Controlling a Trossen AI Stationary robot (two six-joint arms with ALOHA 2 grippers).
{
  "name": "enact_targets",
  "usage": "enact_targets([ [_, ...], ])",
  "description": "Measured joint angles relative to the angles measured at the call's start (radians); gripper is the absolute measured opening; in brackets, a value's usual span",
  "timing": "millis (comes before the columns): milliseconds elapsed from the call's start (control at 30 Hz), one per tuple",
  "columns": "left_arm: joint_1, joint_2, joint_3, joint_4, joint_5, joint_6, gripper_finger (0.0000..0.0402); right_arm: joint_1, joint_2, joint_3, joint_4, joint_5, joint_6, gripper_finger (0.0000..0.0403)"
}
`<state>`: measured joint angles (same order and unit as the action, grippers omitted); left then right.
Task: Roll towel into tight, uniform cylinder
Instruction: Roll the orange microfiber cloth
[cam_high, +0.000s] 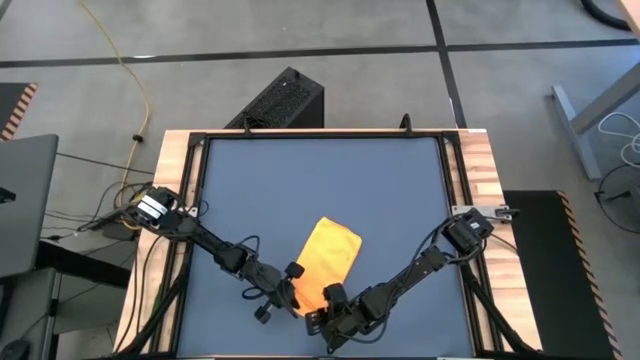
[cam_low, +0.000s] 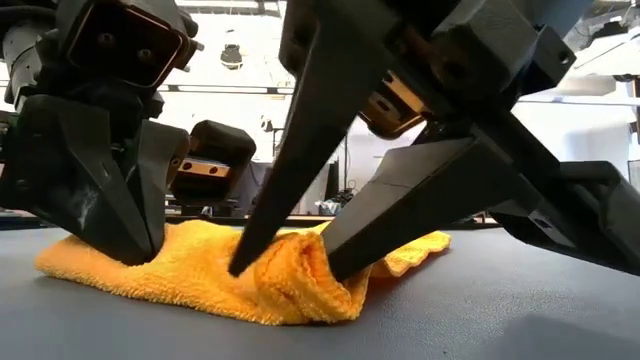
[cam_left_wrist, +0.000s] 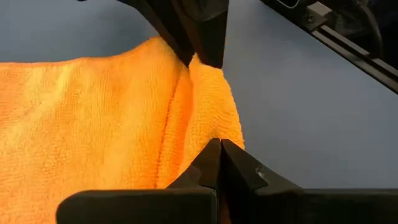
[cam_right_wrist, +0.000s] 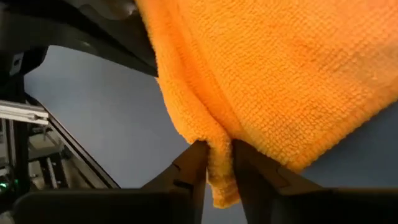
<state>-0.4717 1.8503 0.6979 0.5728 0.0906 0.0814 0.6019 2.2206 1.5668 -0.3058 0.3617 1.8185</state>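
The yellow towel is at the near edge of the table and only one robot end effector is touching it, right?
Not quite: both are on the towel. The high view shows the left end effector and the right end effector meeting at its near end.

towel (cam_low: 200, 265): fluffy terry cloth | table (cam_high: 320, 180): matt, wood-grain rim | fingers (cam_low: 290, 170): probably matt plastic

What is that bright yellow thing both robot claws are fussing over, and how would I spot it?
Look at the dark blue tabletop; near its front edge, where the two arms meet, lies the towel, a soft yellow cloth. The right gripper pinches a fold of its near end, the left gripper beside it. Nothing else on the table is yellow.
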Motion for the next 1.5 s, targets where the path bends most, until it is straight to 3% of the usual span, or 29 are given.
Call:
enact_targets([
  [267, 0.005, 0.000, 0.000, -0.004, -0.002, -0.026, 0.0000, 0.007, -0.070, -0.004, -0.130, 0.026, -0.010, 0.0149],
  [500, 0.037, 0.000, 0.000, -0.006, 0.043, -0.060, 0.0000, 0.022, -0.117, -0.003, -0.140, 0.006, -0.100, 0.0159],
  [667, 0.066, 0.000, 0.000, -0.007, 0.108, -0.085, 0.0000, 0.046, -0.132, -0.001, -0.123, 0.028, -0.316, 0.0158],
  [833, 0.099, 0.000, 0.000, -0.008, 0.192, -0.118, 0.0000, 0.080, -0.120, 0.000, -0.124, 0.088, -0.675, 0.0157],
  [1200, 0.123, 0.000, 0.000, -0.027, 0.220, -0.131, 0.0000, 0.083, -0.053, 0.001, 0.034, 0.186, -1.122, 0.0157],
  [1500, 0.124, 0.000, 0.001, -0.041, 0.236, -0.131, 0.0000, 0.074, -0.051, 0.001, -0.014, 0.263, -1.127, 0.0151],
])
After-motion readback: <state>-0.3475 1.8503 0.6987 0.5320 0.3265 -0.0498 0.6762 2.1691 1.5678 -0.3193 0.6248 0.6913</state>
